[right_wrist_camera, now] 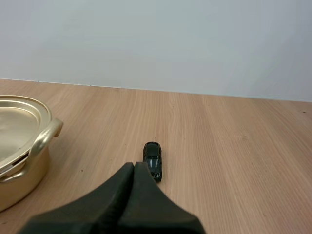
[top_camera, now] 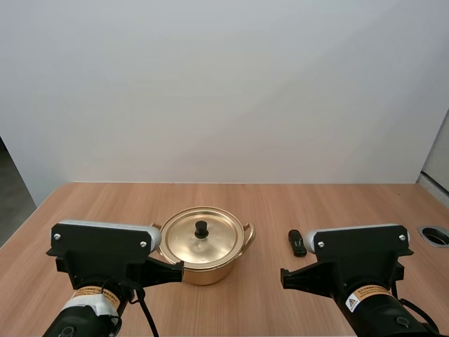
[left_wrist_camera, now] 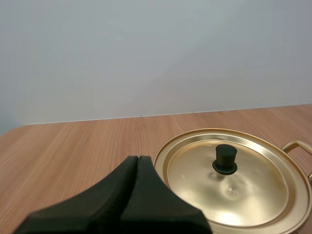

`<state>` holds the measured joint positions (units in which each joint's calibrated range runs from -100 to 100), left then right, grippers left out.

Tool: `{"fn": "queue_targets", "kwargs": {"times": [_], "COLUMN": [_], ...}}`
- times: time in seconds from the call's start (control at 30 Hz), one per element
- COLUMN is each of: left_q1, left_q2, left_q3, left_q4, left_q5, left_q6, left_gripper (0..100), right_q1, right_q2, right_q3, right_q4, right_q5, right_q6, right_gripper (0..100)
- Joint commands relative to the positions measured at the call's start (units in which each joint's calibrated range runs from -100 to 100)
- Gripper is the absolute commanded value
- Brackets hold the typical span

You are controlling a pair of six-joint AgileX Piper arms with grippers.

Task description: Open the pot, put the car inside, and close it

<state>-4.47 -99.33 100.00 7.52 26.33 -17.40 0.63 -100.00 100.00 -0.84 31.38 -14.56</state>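
One pot point(top_camera: 205, 272) wears one lid point(top_camera: 188, 243), near one car point(top_camera: 297, 243).

Soft, bright light falls evenly from above. The shiny round gold metal lid point(left_wrist_camera: 243, 190) shows pale white glints near its black knob point(left_wrist_camera: 225, 158). The gold pot point(top_camera: 203, 272) leaves only a faint shadow on the light brown wooden table point(top_camera: 280, 203).

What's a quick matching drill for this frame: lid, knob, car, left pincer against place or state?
Things:
1. lid
2. knob
3. car
4. left pincer

Place or state:
A. shut on nothing
B. lying on the bare table, to the right of the pot
C. gold, closing the pot
D. black, standing at the lid's centre

Pairs: 1-C, 2-D, 3-B, 4-A
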Motion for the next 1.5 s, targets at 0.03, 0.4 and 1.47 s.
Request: {"fn": "queue_targets", "kwargs": {"times": [0.03, 0.4, 1.47], "left_q1": [0.02, 0.02, -3.77], "left_q2": [-0.09, -0.09, 53.87], "left_q3": [0.00, 0.00, -33.56], "left_q4": [0.00, 1.48, -30.65], "left_q5": [0.04, -0.37, 16.39], "left_q6": [0.00, 2.36, 44.69], "left_gripper": [0, 0, 0], "right_q1": [0.04, 0.04, -1.48], "right_q2": [0.00, 0.00, 53.28], "right_q3": [0.00, 0.00, -35.73], "right_q4": [0.04, -1.16, 0.13], "right_q5": [0.01, -3.13, 7.22], "right_q6": [0.01, 0.01, -5.81], "right_gripper": [0, 0, 0]}}
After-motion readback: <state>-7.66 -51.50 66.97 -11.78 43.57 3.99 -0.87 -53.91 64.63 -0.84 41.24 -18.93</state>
